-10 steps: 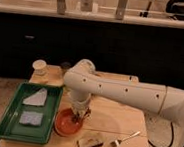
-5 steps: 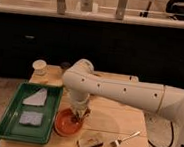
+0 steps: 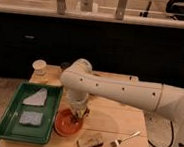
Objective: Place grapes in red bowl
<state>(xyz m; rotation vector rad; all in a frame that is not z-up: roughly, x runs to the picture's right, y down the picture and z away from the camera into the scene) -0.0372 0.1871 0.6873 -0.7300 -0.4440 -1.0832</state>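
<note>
Behind the scene runs a dark panelled front under a pale ledge, with upright posts and a railing above it. In front stands a light wooden counter (image 3: 115, 118). A thick white arm (image 3: 123, 92) reaches in from the right, bends at a rounded joint and drops straight down, so the tool (image 3: 76, 114) hangs low over the red bowl (image 3: 61, 128) near the counter's front edge. The tool is closed narrow, and the grapes (image 3: 72, 118) show as a small dark cluster right at its tips, inside the bowl's rim. They look pinched there, though I cannot tell whether they touch the bowl's floor. Just beside the bowl on the left lies a green tray (image 3: 7, 124) holding two pale flat cloths (image 3: 34, 97), one behind the other. A paper cup (image 3: 40, 66) stands at the counter's back left corner. To the right of the bowl sits a small brown block (image 3: 90, 141), and beyond it a fork (image 3: 126, 138) lies at a slant.
</note>
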